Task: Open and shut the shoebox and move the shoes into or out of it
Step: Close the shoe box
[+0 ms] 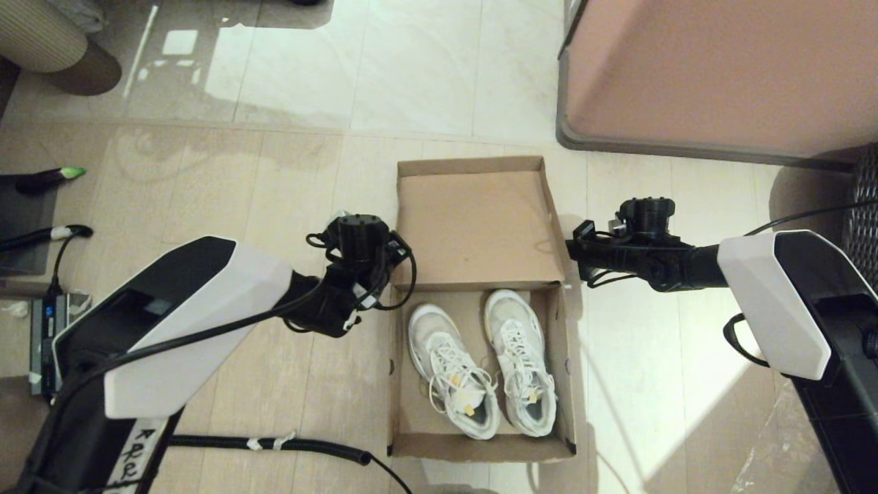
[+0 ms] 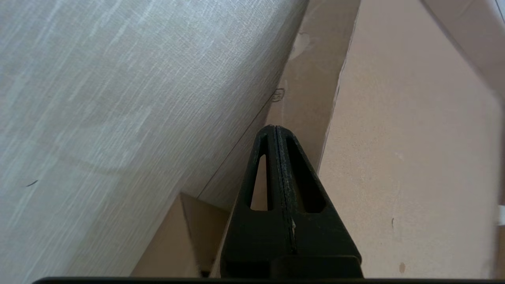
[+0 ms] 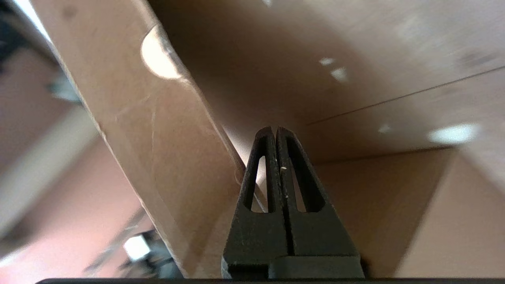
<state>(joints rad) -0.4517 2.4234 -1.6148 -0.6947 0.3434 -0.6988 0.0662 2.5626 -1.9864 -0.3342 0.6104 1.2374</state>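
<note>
The brown cardboard shoebox (image 1: 480, 447) sits on the floor with its lid (image 1: 473, 226) flipped up and back. Inside, the white sneakers (image 1: 453, 374) (image 1: 521, 363) lie side by side, toes towards the lid. My left gripper (image 1: 392, 269) is shut and empty, close against the lid's left side flange (image 2: 311, 98); in the left wrist view its tips (image 2: 275, 128) point along that flange. My right gripper (image 1: 573, 248) is shut and empty beside the lid's right flange (image 3: 150, 138), tips (image 3: 275, 129) just past its edge. Whether either one touches the cardboard cannot be told.
A large pinkish cabinet with a grey edge (image 1: 686, 68) stands at the back right. A power strip (image 1: 48, 322) and cables lie on the floor at the left, a black corrugated hose (image 1: 274, 446) runs near the box's front left, and a dark wicker object (image 1: 865, 206) is at the right edge.
</note>
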